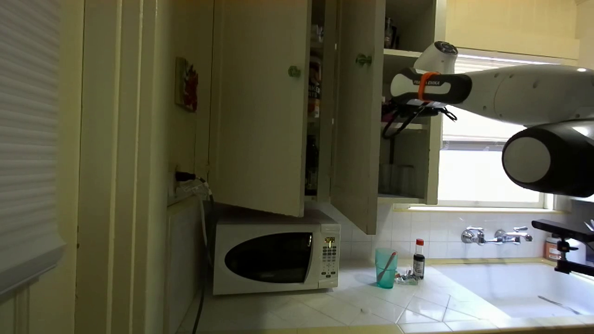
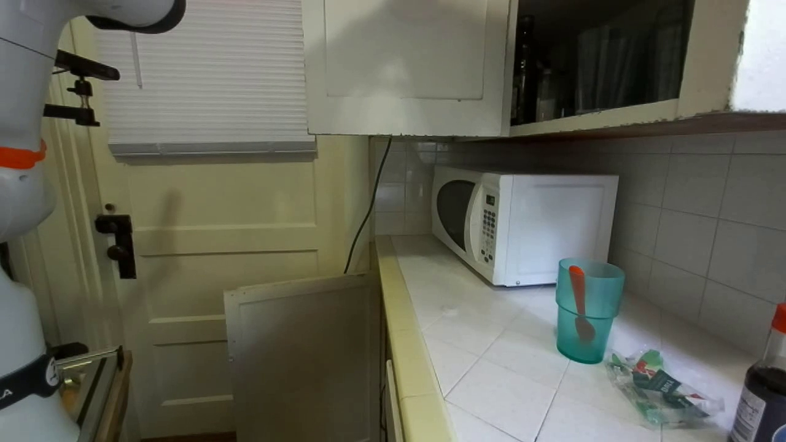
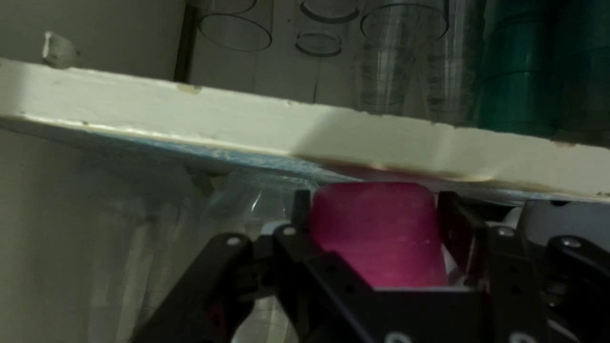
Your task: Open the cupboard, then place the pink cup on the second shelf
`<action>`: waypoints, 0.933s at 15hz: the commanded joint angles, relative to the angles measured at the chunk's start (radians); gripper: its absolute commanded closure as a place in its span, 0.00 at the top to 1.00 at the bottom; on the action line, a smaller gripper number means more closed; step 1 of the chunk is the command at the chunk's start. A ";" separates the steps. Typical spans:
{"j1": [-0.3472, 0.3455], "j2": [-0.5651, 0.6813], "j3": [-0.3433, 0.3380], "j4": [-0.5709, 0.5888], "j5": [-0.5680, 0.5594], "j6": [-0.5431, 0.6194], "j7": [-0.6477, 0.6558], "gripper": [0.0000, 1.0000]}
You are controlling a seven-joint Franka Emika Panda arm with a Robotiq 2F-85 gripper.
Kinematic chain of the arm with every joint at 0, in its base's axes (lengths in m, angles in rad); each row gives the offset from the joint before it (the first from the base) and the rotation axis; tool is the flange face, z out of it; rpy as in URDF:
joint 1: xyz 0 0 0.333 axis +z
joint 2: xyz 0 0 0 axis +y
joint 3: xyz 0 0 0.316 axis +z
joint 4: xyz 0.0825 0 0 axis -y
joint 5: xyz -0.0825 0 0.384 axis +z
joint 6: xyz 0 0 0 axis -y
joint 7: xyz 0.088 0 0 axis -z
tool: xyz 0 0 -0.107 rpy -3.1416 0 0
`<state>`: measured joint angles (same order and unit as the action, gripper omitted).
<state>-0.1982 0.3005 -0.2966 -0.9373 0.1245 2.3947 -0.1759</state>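
Pink cup (image 3: 376,233) seemingly in tool (image 3: 374,209)

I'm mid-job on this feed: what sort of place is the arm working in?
A kitchen, most likely in a home: a white microwave sits on the tiled counter, a wall-mounted faucet is above a sink, and clear tumblers sit in the open cupboard.

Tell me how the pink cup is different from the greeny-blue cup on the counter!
The pink cup is held in the gripper, up at the open cupboard; the teal cup stands by itself on the counter.
You can see a red-orange spoon through the teal cup's side, but the pink cup looks solid.
Both are cups, but I can't tell which is bigger.
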 commanded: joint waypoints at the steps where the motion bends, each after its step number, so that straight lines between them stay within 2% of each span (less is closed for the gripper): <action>1: 0.007 0.038 -0.008 0.059 -0.007 -0.018 0.062 0.42; 13: -0.019 0.139 -0.005 0.189 0.005 -0.033 0.131 0.42; 14: -0.018 0.141 -0.005 0.195 0.003 -0.039 0.127 0.92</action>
<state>-0.2058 0.3982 -0.2990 -0.8157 0.1249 2.3940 -0.0609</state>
